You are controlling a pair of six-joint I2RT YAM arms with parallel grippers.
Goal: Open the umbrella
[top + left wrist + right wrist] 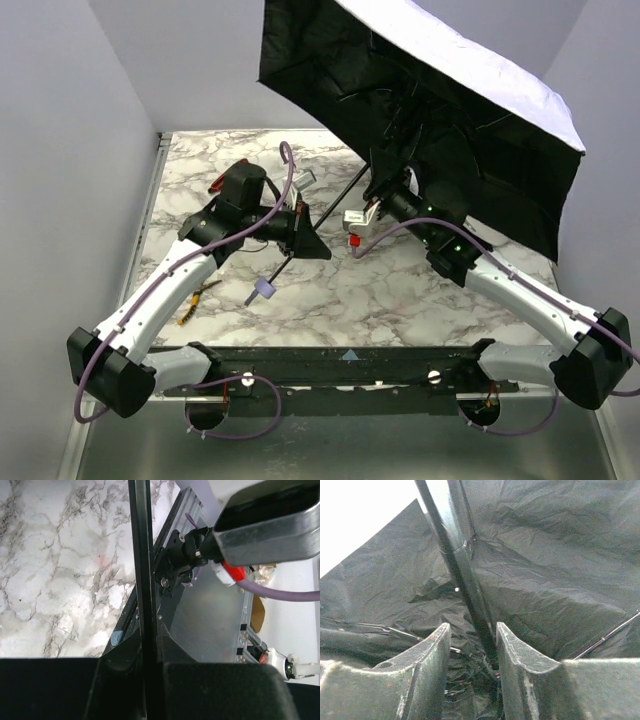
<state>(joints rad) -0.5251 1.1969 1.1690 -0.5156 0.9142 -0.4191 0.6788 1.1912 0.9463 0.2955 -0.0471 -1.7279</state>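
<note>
Though crinkled, umbrella (400, 90) matte black inside, silvery-white outside; edges angular

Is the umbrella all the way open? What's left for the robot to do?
Mostly done: the umbrella is spread wide. In hand: the left gripper clamps the thin shaft, while the right gripper straddles it under the canopy, jaws not yet pinching. Left: letting go; whether it is latched open cannot be seen.

Marbled white-grey worktop (330, 295), pale walls around. Yellow-handled pliers (192, 306) flat near left edge, partly hidden. Red-handled item (215, 184) farther back, mostly hidden.
</note>
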